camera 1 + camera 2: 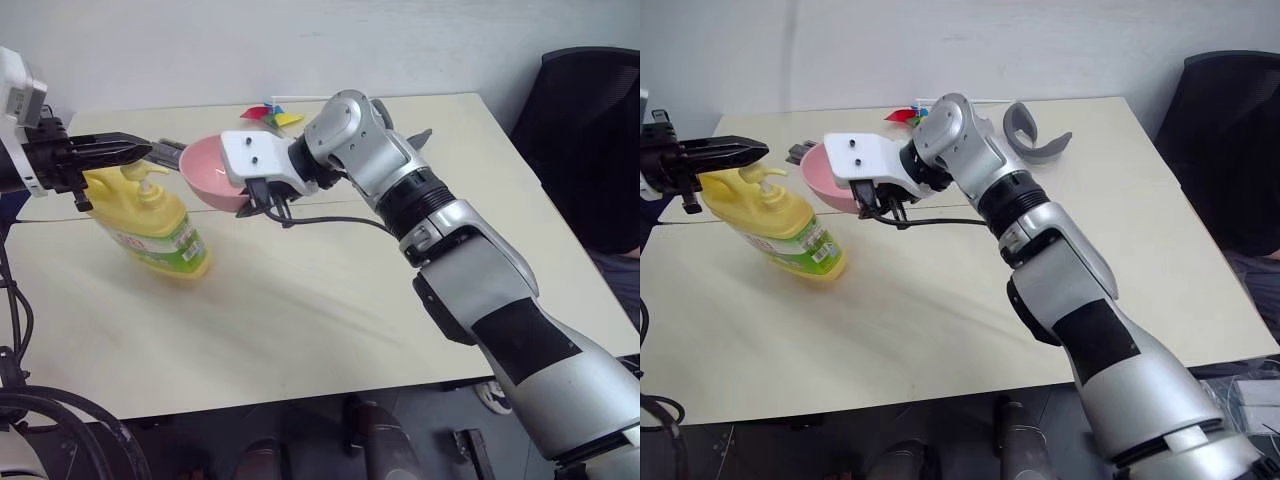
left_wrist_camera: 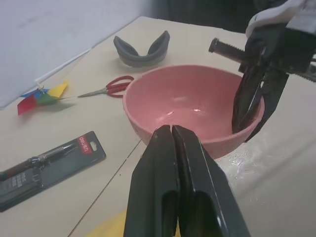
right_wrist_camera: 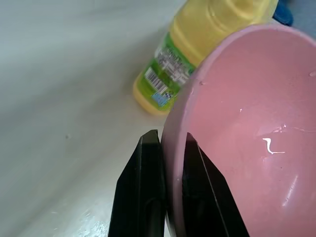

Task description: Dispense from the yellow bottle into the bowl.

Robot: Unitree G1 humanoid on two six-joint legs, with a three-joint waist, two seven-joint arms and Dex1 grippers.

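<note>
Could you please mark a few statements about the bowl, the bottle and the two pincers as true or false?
1. The right pincer grips the rim of the pink bowl. True.
2. The yellow bottle lies flat on its side. False: it stands on the table.
3. The left pincer is shut and empty. True.
4. The bowl rests on the table. False: it is held up beside the bottle's pump.
5. The red scissors are inside the bowl. False: they lie on the table.

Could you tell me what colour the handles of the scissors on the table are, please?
Red; the scissors show best in the left wrist view.
</note>
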